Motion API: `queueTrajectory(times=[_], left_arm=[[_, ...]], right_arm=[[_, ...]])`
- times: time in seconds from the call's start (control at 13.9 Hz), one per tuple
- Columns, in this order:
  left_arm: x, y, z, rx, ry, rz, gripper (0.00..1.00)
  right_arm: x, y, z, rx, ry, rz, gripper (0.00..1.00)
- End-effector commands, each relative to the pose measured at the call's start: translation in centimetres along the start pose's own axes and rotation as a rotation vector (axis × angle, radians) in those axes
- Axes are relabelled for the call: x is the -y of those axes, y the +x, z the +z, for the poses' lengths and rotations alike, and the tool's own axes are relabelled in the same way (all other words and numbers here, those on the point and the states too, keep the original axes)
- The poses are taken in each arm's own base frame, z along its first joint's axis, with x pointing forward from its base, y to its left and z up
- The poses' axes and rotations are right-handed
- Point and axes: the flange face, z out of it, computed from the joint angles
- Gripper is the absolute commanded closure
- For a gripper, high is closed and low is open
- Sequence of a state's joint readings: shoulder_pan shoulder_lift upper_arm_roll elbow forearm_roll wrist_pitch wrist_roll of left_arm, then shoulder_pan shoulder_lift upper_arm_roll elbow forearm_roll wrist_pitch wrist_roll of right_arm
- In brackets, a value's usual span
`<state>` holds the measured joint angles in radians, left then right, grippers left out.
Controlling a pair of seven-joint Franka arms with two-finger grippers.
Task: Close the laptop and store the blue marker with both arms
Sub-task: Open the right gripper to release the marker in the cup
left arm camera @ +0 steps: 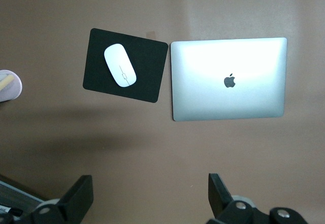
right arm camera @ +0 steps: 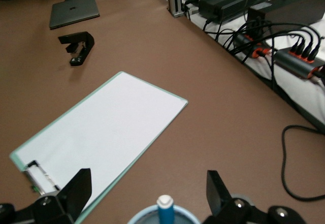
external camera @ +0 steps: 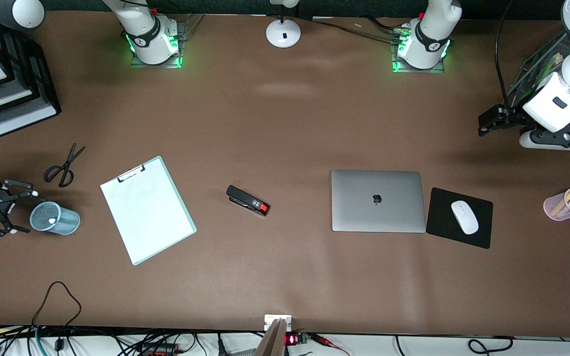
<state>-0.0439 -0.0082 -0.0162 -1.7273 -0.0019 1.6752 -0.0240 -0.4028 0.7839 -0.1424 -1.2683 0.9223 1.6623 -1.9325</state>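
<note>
Laptop (external camera: 377, 200), apple logo (external camera: 377, 199) uppermost

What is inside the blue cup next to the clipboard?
A blue marker with a whitish cap stands inside the blue cup. The cup's wall hides the rest of the marker and anything else at the bottom. The open right gripper is beside the cup.

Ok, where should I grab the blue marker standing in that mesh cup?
Pinch the blue marker by its white-capped top, coming straight down: it stands upright in the blue mesh cup, whose wall covers its barrel. The right gripper, jaws open, is beside the cup; the left gripper waits open over the left arm's end of the table.
</note>
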Motion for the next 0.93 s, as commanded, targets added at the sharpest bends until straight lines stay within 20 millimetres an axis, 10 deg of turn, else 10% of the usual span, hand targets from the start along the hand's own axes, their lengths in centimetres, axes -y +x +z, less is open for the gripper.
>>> queueTrajectory(times=[0.0,0.43,0.86], left_arm=[[0.1,-0.4,-0.7,0.002,-0.006,0.019,0.0],[0.1,-0.4,-0.7,0.002,-0.006,0.019,0.0],[0.1,-0.3,-0.6,0.005,-0.006,0.019,0.0]], right_arm=[[1.6,4.8,-3.0,0.081,0.014,0.058,0.0],[4.3,15.1,-4.3,0.263,0.024,0.127,0.0],[5.8,24.3,1.2,0.476,0.0,0.165,0.0]])
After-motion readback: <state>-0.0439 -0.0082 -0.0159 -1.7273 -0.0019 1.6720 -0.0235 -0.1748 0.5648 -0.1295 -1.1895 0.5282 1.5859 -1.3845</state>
